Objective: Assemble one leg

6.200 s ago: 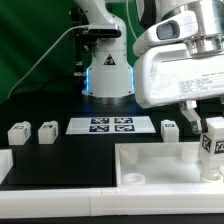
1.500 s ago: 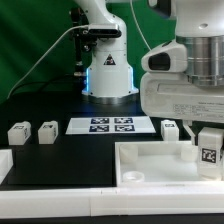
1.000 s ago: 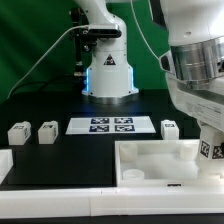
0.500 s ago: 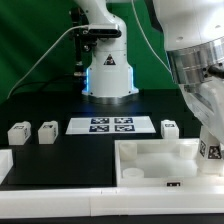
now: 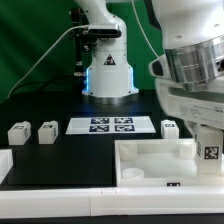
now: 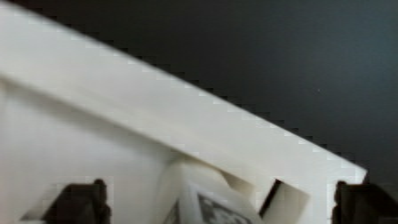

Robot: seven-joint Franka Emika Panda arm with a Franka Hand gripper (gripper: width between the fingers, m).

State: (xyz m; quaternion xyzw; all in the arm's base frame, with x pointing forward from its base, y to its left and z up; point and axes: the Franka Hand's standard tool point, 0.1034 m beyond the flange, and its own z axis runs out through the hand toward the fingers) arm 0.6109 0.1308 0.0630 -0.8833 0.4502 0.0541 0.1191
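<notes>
At the tabletop's [image 5: 150, 148] corner on the exterior view's right, the leg [image 5: 209, 151] stands upright in the open pincer [image 5: 208, 139]. The wrist [image 5: 195, 65] has been turned since a moment ago, so screwing-in is judged underway.

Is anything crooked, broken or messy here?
Nothing stands out. The spare legs lie on their sides, the marker board lies flat, and the leg stands upright in the open hand at a corner of the tabletop.
</notes>
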